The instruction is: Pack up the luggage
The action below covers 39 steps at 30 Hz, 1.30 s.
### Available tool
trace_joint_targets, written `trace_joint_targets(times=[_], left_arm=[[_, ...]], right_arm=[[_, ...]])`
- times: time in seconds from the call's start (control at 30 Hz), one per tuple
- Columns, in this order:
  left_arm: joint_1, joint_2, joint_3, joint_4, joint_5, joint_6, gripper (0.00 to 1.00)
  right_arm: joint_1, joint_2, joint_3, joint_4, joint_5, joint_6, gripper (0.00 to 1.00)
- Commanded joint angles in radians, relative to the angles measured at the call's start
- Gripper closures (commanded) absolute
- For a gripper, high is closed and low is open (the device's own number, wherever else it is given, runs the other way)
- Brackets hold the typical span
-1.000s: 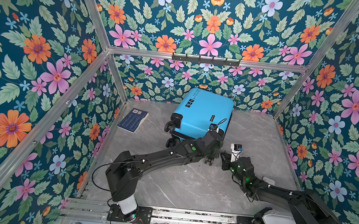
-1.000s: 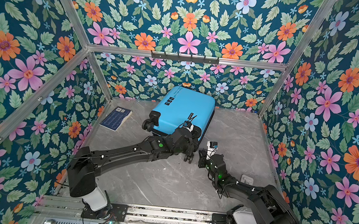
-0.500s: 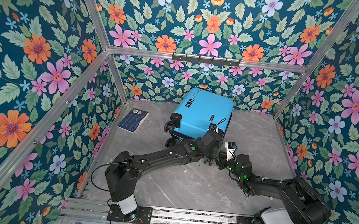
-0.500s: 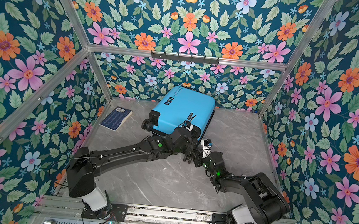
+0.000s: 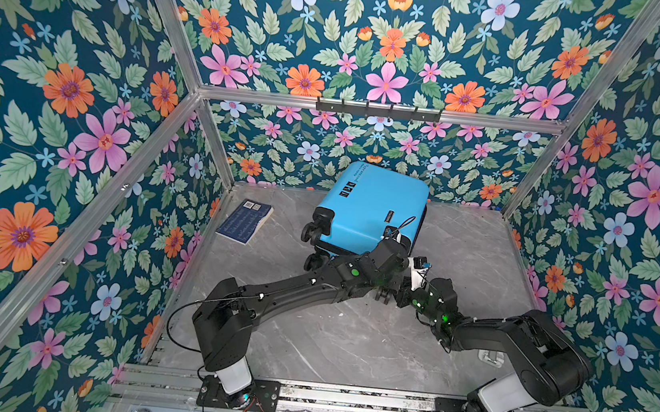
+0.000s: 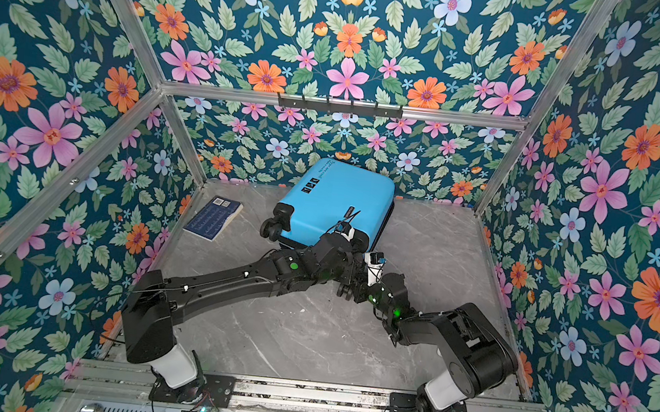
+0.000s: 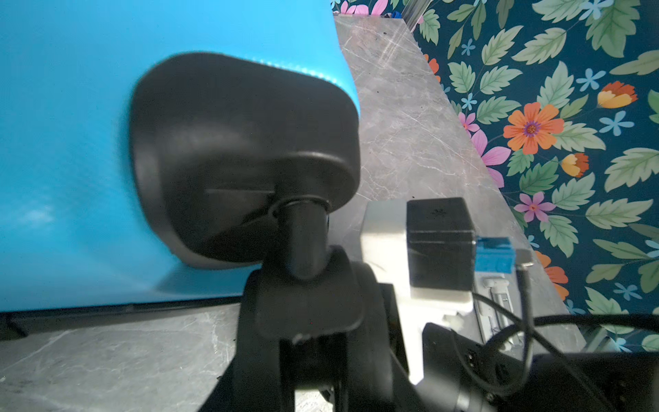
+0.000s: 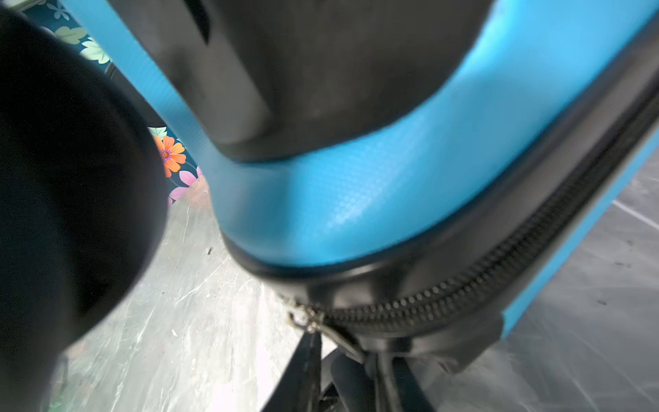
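At the back of the surface (image 5: pixel 347 342), in both top views, the luggage (image 5: pixel 374 207) is seen lying flat and zipped, its long axis running away from the robot toward the rear wall and its wheeled end nearest the arms. The left gripper (image 5: pixel 389 282) and the right gripper (image 5: pixel 403 290) are crowded together at the near right corner of that end, while a flat dark-blue item (image 6: pixel 214 218) is left well apart on the left. In the left wrist view, a black wheel housing (image 7: pixel 242 142) on the blue shell fills the frame. The gripper's own fingers cannot be told from the caster below it, so its state cannot be told. In the right wrist view, the zipper pull (image 8: pixel 313 323) is found directly ahead of the right gripper (image 8: pixel 349 372), at the corner where the zipper (image 8: pixel 499 271) bends. The fingers stand narrowly apart about the tab, and whether it is clamped cannot be told. The right arm is judged the nearer for drawing the pull along the seam.
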Motion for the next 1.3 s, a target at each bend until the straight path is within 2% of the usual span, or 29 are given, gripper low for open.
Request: trace_joint_targets(times=[0.0, 0.4, 0.73, 0.9, 1.0, 1.13, 1.27], left_arm=[[0.002, -0.018, 0.015, 0.100, -0.020, 0.022, 1.00], [0.001, -0.016, 0.015, 0.104, -0.017, 0.021, 1.00], [0.001, -0.013, 0.014, 0.103, -0.017, 0.020, 1.00], [0.001, -0.013, 0.013, 0.105, -0.016, 0.019, 1.00], [0.001, -0.014, 0.011, 0.106, -0.016, 0.016, 1.00], [0.001, -0.013, 0.004, 0.110, -0.016, 0.009, 1.00], [0.001, -0.014, -0.006, 0.115, -0.014, 0.004, 1.00]], right_arm=[[0.001, -0.012, 0.007, 0.120, -0.003, 0.010, 0.79], [0.001, -0.061, -0.012, 0.100, 0.002, 0.017, 0.92], [0.001, -0.036, -0.002, 0.111, 0.062, 0.045, 0.89], [0.001, -0.031, 0.014, 0.109, 0.081, 0.071, 0.94], [0.001, -0.041, 0.033, 0.066, 0.101, 0.088, 1.00], [0.001, -0.065, 0.059, -0.022, 0.128, 0.109, 1.00], [0.002, -0.112, 0.051, -0.086, 0.214, 0.153, 1.00]])
